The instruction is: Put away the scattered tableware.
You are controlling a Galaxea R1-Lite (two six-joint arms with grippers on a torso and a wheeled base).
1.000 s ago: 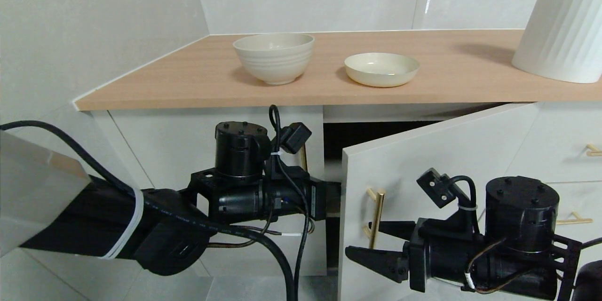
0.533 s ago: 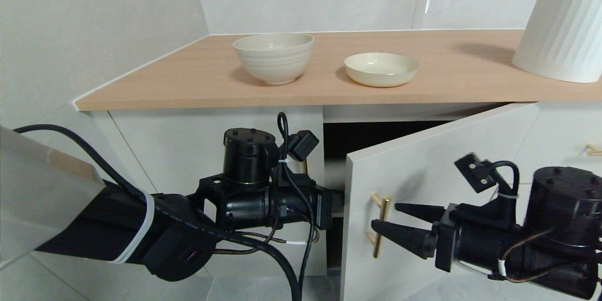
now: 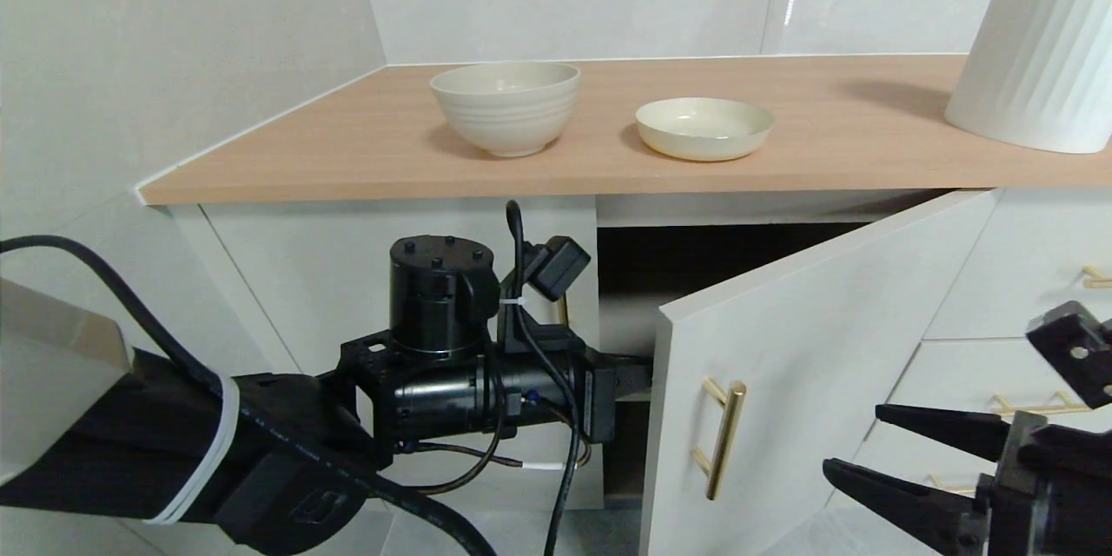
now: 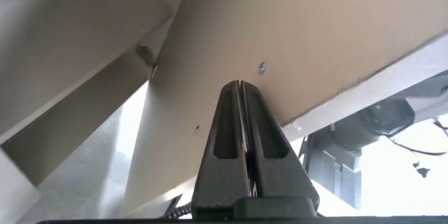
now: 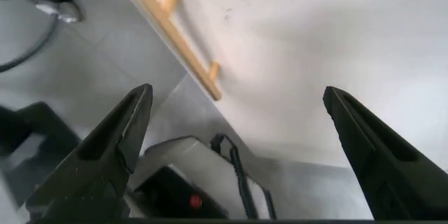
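Two dishes: bowl [image 3: 506, 107] and plate [image 3: 704, 128] sit upright on the wooden surface [image 3: 347, 148], bowl on the left, a gap between them.
Door [image 3: 808, 347]: ajar under the surface, dark cabinet behind it, gold handle [image 3: 723, 439] facing out.
Left end effector [image 3: 641, 371]: fingers pressed together on nothing, tip in the gap at the door's free edge, close to a pale panel.
Right end effector [image 3: 851, 440]: spread wide, empty, low and right of the handle, clear of it.
Vase [image 3: 1042, 43]: white, ribbed, far right on the surface, well apart from the plate.
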